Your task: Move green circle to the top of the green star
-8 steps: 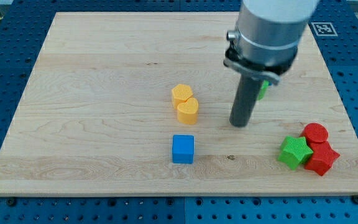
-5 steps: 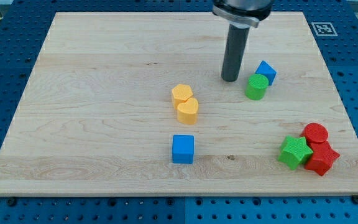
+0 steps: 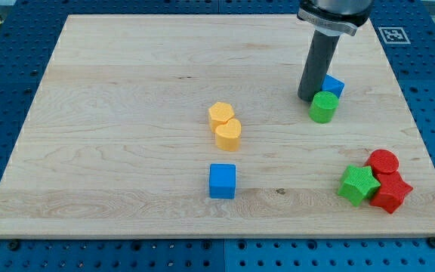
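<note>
The green circle [image 3: 323, 107] stands at the board's right, upper half. My tip [image 3: 307, 98] rests on the board just to the upper left of it, touching or nearly touching it. The green star [image 3: 357, 184] lies at the lower right, well below the green circle. A small blue block [image 3: 333, 85] sits right behind the green circle, partly hidden by my rod.
A red circle [image 3: 384, 162] and a red star-like block [image 3: 392, 193] touch the green star on its right. Two yellow blocks [image 3: 224, 126] sit together at the centre, a blue cube [image 3: 222, 181] below them. The wooden board [image 3: 127, 113] lies on a blue pegboard.
My tip swung from the board's middle up and to the right, reaching the green circle's upper left. The green circle has shifted slightly right and down.
</note>
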### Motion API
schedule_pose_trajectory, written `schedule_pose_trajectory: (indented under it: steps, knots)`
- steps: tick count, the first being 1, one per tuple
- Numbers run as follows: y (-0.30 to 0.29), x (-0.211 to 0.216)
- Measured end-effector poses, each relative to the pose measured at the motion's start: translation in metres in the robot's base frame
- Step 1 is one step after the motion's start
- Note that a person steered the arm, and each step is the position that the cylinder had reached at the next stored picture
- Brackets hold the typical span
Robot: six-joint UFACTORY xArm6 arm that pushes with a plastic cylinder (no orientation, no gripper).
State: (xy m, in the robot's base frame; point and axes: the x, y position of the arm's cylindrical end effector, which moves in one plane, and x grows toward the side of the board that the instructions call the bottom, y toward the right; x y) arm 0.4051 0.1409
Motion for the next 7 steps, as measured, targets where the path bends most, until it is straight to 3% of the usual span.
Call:
schedule_pose_trajectory:
  steps: [2, 3, 7]
  knots:
    - [0.012, 0.0]
    - [0.014, 0.03]
    - [0.036, 0.064]
